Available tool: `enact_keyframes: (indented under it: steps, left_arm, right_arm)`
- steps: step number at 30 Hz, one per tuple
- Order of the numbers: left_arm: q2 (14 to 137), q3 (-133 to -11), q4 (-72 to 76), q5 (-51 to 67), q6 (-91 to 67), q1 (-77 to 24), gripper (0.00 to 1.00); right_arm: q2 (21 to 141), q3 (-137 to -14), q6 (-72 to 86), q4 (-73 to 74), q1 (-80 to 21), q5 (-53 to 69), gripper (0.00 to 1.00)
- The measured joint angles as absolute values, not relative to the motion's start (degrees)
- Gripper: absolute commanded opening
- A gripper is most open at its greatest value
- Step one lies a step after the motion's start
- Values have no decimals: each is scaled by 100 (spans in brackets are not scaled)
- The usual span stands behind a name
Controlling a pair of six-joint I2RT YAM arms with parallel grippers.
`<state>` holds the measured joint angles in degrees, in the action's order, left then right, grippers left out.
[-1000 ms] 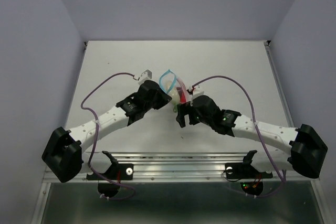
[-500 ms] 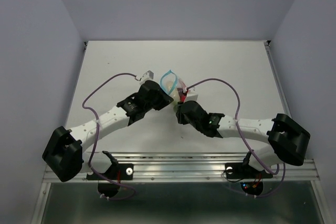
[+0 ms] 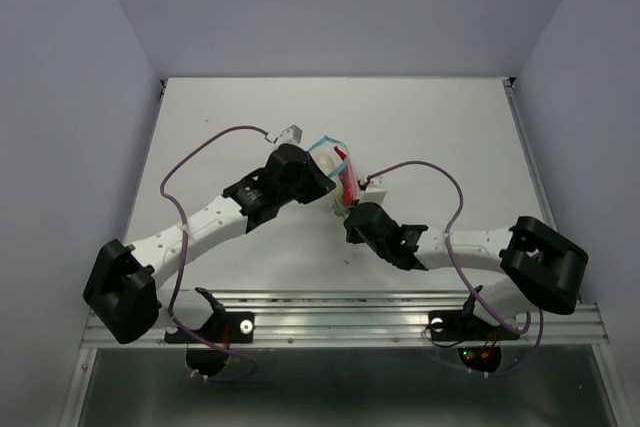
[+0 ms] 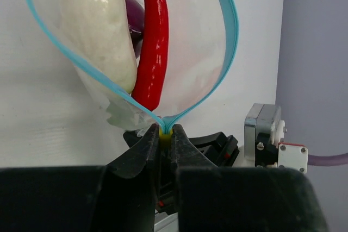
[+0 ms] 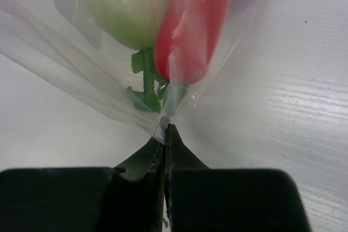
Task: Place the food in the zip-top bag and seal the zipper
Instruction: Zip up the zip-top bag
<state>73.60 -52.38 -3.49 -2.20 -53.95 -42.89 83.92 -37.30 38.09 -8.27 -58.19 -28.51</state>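
The zip-top bag [image 4: 201, 63] hangs between my two grippers with its mouth gaping wide. Its zipper [image 4: 231, 31], a light-blue strip, forms an open loop. Inside lie the food items: a white radish [image 4: 98, 31], a red chili [image 4: 153, 42] and, behind them, a purple onion [image 4: 135, 17]. My left gripper [image 4: 166, 131] is shut on the end of the zipper where a small yellow piece shows. My right gripper [image 5: 165, 127] is shut on the clear plastic at the bag's [image 5: 81, 80] opposite edge, just below the radish's green leaves [image 5: 145, 82] and the chili [image 5: 196, 25]. From above, the bag [image 3: 330, 160] sits mid-table.
The white table [image 3: 440, 137] is walled on three sides. A metal rail [image 3: 340, 302] runs along its near edge. Purple cables [image 3: 200, 152] loop over both arms. The right arm's wrist housing [image 4: 269, 137] sits close in front and to the right of the bag.
My right gripper has gone from open to shut, on the bag's plastic edge, and its arm swung in leftward. The left gripper shifted slightly up and right with the bag.
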Motion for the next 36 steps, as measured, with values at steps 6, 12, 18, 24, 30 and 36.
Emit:
enact_keyframes:
  steps: [6,12,18,24,30,36]
  left_arm:
    - [7389,-5513,-784,-156,-5059,-4252,0]
    - [7601,-5688,-816,54,-4746,-4224,0]
    - [7819,-5824,-766,464,-4014,-4191,0]
    - [7924,-5763,-701,681,-3127,-4195,0]
    - [7920,-5583,-628,860,-2453,-4289,0]
    - [7767,-5581,-602,886,-2060,-4558,0]
  right_arm:
    - [8405,-3570,3905,-1253,-5819,-2665,1]
    - [8412,-3570,3833,-1306,-5819,-2628,29]
    - [8320,-3566,3310,-1055,-5819,-2272,94]
    - [7070,-3548,3194,-399,-5817,-2432,100]
    - [6134,-4254,3312,646,-4709,-2635,100]
    - [7137,-5739,2635,1330,-3590,-2073,100]
